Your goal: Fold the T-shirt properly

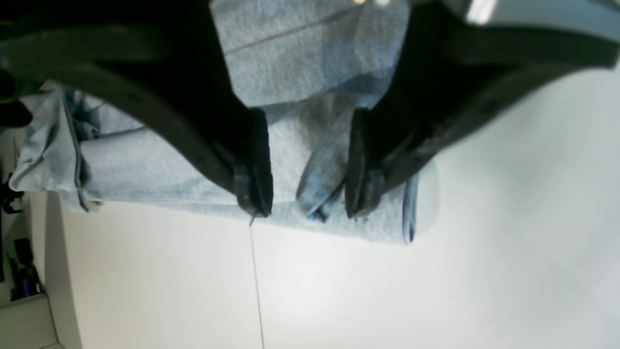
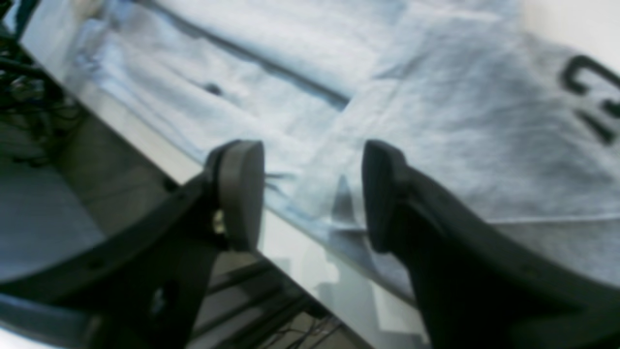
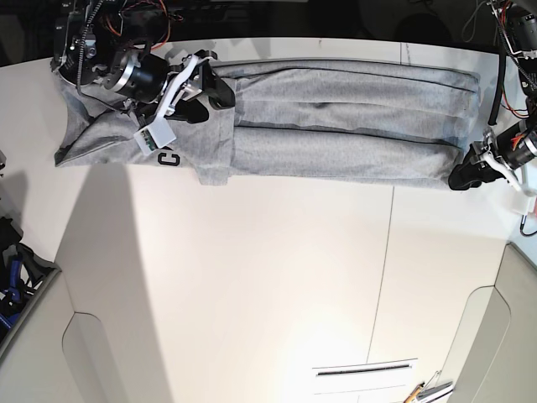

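Note:
The heather-grey T-shirt (image 3: 336,117) lies folded into a long band along the table's far edge. A flap with black lettering (image 3: 168,158) is turned over at its left end. My right gripper (image 3: 210,84) hovers above that end. In the right wrist view it (image 2: 310,194) is open, with nothing between its fingers, above the cloth (image 2: 436,121) near the table edge; the lettering (image 2: 591,97) sits off to the right. My left gripper (image 3: 464,178) is at the shirt's right end. In the left wrist view its jaws (image 1: 307,194) stand apart around a raised fold of the fabric (image 1: 290,58).
The white table (image 3: 252,277) spreads toward the near side, with a thin seam (image 3: 386,252) running across it. Cables and arm hardware (image 3: 92,34) crowd the far left corner. A white strip (image 3: 363,376) lies near the front edge. The table edge (image 2: 290,242) drops off just beneath my right gripper.

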